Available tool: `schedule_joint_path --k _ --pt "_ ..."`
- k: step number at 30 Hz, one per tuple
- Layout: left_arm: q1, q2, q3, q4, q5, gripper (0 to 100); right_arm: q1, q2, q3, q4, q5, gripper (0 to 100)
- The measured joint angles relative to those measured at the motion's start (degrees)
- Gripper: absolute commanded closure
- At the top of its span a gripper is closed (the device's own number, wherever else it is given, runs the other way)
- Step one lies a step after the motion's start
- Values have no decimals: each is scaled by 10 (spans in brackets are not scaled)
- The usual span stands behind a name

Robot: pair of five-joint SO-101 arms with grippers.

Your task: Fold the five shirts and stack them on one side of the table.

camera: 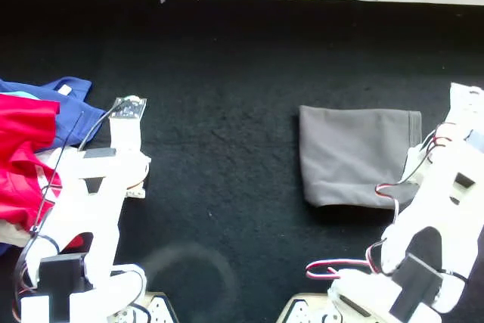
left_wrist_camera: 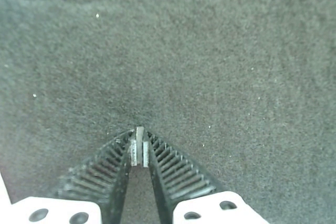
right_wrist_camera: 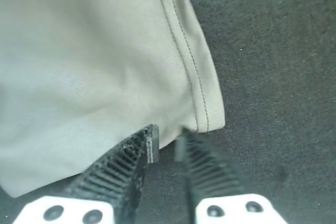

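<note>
Judging by how things lie, the task is at an early stage: one grey shirt (camera: 352,155) lies folded into a neat rectangle on the right half of the black table (camera: 227,58), where the stack could begin. At the left edge, a red shirt (camera: 26,149) and a blue shirt (camera: 72,107) lie crumpled in a heap with something pale beneath; how many garments it holds cannot be told. The left gripper (left_wrist_camera: 139,148) hangs over bare table with its fingers closed tip to tip, holding nothing. The right gripper (right_wrist_camera: 167,145) sits at the grey shirt's hemmed corner, its fingers a narrow gap apart and holding nothing. The left arm and its cables overlap the heap, so pulling a shirt free may snag.
</note>
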Motion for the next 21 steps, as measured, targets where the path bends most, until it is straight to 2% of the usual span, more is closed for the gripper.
schedule_joint_path --k 3,7,12,21 --pt "0 0 0 0 1 990 -15 -2 1 -16 0 843" --pt "0 0 0 0 1 990 -62 1 25 -114 -14 858" --pt "0 0 0 0 1 990 -134 66 18 -200 -45 995" --pt "0 0 0 0 1 990 -105 290 -158 -221 -49 992"
